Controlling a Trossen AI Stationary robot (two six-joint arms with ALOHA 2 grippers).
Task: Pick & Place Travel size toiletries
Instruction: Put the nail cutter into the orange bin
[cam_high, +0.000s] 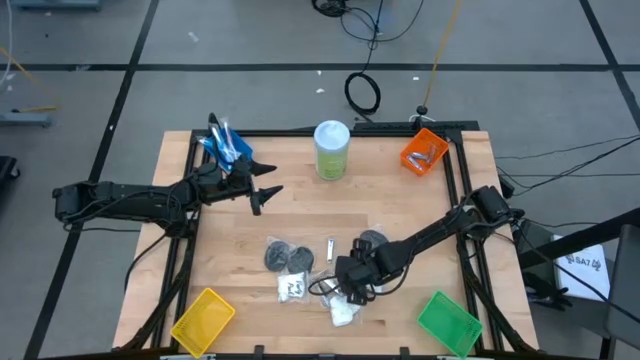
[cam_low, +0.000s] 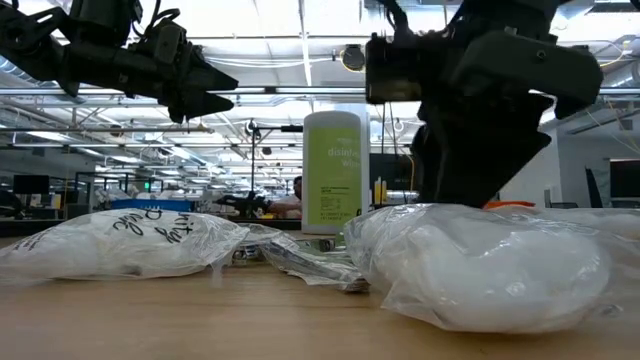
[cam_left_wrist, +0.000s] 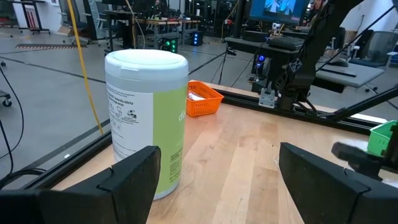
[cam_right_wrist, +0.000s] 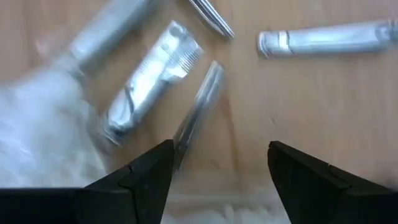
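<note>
While the travel size toiletries (cam_high: 315, 265) lie scattered on the near half of the table (cam_high: 300, 205), you have the right gripper (cam_high: 345, 272) low over them, jaws spread and holding nothing. Through its wrist camera you see short silver tubes (cam_right_wrist: 149, 81) on the wood just ahead of its fingers (cam_right_wrist: 146, 174), with a white packet (cam_high: 343, 310) beside them. Dark grey discs (cam_high: 285, 257) sit just to the left. Your left gripper (cam_high: 262, 190) hangs open and empty above the table's far left, facing the pale-green canister (cam_high: 331, 150). Orange bin (cam_high: 424, 151), yellow bin (cam_high: 203, 318) and green bin (cam_high: 447, 322) mark three corners.
</note>
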